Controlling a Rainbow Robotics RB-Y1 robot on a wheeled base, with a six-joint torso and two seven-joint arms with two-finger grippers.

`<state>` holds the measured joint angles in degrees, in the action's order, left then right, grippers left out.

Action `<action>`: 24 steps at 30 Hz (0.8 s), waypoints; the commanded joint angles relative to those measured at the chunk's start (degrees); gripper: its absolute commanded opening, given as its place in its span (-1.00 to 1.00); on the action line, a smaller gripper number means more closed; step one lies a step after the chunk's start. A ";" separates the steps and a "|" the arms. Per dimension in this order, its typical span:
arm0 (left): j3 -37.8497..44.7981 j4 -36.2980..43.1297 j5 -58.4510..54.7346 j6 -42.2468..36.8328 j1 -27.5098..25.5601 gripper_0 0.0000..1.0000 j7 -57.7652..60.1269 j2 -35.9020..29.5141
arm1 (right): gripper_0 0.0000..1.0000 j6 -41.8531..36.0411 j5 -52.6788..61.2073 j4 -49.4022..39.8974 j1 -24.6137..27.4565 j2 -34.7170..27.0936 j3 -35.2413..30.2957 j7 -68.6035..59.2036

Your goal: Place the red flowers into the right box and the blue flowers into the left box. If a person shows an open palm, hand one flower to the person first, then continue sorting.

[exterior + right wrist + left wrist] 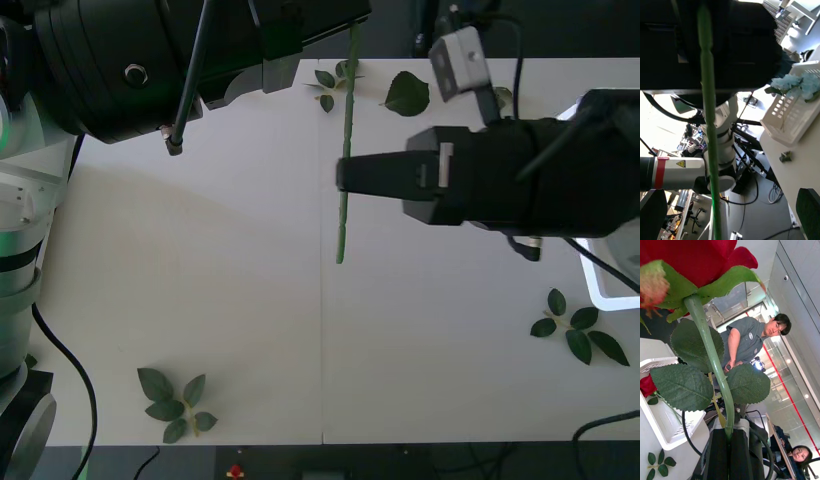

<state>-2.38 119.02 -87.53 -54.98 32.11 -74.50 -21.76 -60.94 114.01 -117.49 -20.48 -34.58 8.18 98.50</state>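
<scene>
No readable words or numbers are showing anywhere. A small yellow triangular warning sticker (680, 164) is sitting on the white cylindrical robot column beside a red band (661, 172), its symbol too small to make out.

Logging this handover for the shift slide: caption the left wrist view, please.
Left hand shut on a red flower's stem, bloom above, with another red flower in the right box.

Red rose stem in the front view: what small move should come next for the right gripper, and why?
Probably shut the right gripper on the stem. Its fingers stand open either side of it, while the left gripper is shut on the red rose, which belongs in the right box.
</scene>
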 commanded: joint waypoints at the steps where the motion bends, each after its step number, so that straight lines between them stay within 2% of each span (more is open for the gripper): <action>1: -0.88 2.35 -0.80 0.84 -0.83 -1.00 -4.52 -1.79 | 1.00 3.02 -0.54 -1.95 -3.07 1.62 3.16 2.40; 4: -0.88 2.35 -0.80 0.84 -0.83 -1.00 -4.52 -1.79 | 1.00 4.34 -0.89 -1.95 -3.60 1.79 4.39 2.84; 5: -0.88 2.35 -0.80 0.84 -0.83 -1.00 -4.52 -1.79 | 0.60 4.69 -1.33 -1.95 -3.78 1.79 4.74 3.02; 6: -0.88 2.35 -0.80 0.84 -0.83 -1.00 -4.52 -1.79 | -0.25 4.78 -1.68 -1.95 -3.78 1.79 4.74 3.19; 7: -0.88 2.35 -0.80 0.84 -0.83 -1.00 -4.52 -1.79 | -0.88 4.78 -1.68 -1.95 -3.86 1.88 4.74 3.19; 8: -0.88 2.35 -0.80 0.84 -0.83 -1.00 -4.52 -1.79 | -1.00 4.87 -1.68 -1.95 -3.78 1.88 4.74 3.19; 24: -0.88 2.35 -0.80 0.84 -0.83 -1.00 -4.52 -1.79 | -1.00 4.87 -1.33 -1.95 -3.78 2.14 4.92 3.72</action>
<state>-2.39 119.04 -87.56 -54.97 32.09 -74.50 -21.79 -56.74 112.68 -117.49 -22.26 -34.26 12.65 99.36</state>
